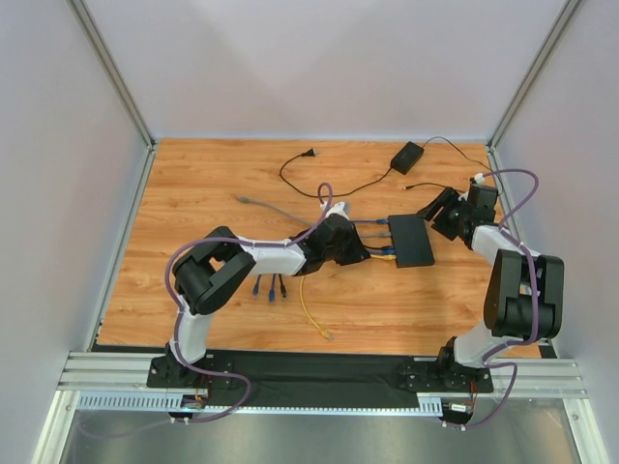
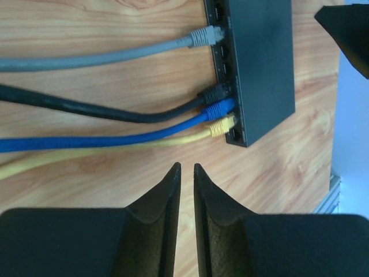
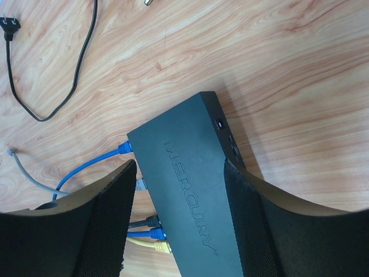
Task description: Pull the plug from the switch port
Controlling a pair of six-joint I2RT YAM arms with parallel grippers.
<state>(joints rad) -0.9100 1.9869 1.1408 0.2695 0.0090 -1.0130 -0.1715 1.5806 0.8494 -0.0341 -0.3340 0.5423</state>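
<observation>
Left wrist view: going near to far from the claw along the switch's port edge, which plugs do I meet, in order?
left claw → yellow plug → blue plug → black plug → grey plug, all along the port edge of the switch.

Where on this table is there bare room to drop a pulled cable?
Bare table at the far left, beyond the gray cable, and nearside of the switch, right of the yellow cable. Crowded where cables meet the switch's left edge.
</observation>
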